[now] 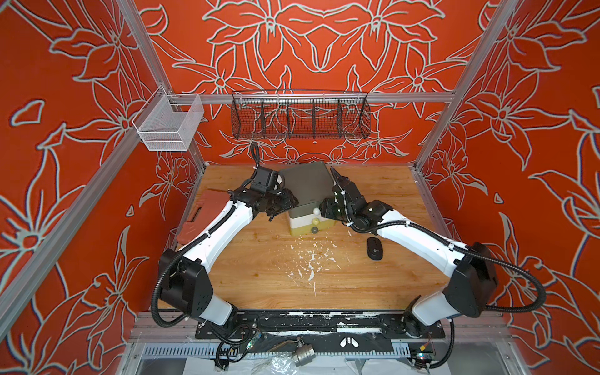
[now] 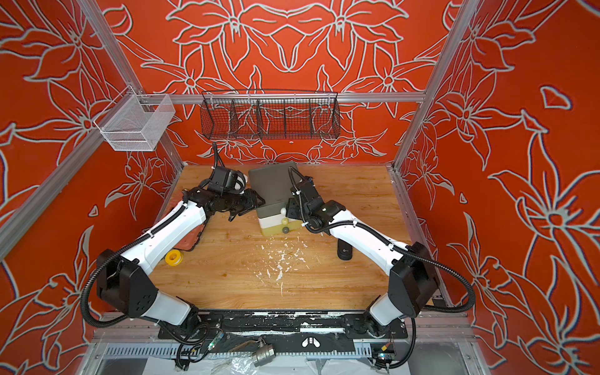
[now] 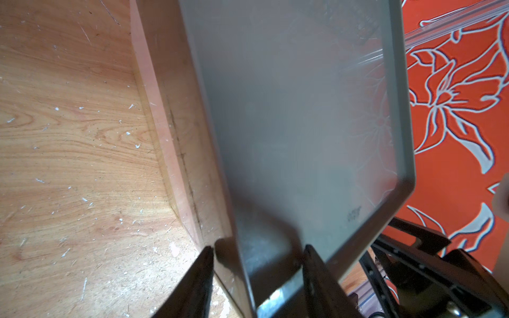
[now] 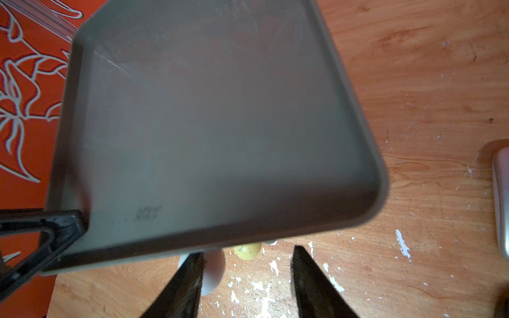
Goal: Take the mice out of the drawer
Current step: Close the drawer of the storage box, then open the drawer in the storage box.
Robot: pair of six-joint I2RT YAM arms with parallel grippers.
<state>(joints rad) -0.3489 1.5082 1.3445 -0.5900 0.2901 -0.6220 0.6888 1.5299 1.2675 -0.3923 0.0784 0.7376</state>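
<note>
A small three-drawer unit [image 1: 306, 185] [image 2: 272, 181] stands at the back middle of the wooden table, all its drawers pushed in, so any mice inside are hidden. One black mouse [image 1: 374, 248] [image 2: 344, 250] lies on the table by my right arm. My left gripper [image 3: 259, 249] [image 1: 280, 210] sits astride the unit's front-left top corner; whether its fingers press on the unit I cannot tell. My right gripper [image 4: 248, 253] [image 1: 324, 209] is open in front of the top drawer, whose white knob [image 4: 214, 272] [image 1: 316, 211] shows partly behind one finger, partly between the two.
A yellowish knob [image 1: 315, 221] and a grey knob [image 1: 314, 230] mark the lower drawers. A reddish case [image 1: 198, 217] and a yellow tape roll [image 2: 173, 258] lie at the left. A black wire basket [image 1: 300, 118] and a white mesh basket [image 1: 168, 126] hang on the frame. A pale pinkish rounded object [image 4: 501, 203] shows at the edge of the right wrist view.
</note>
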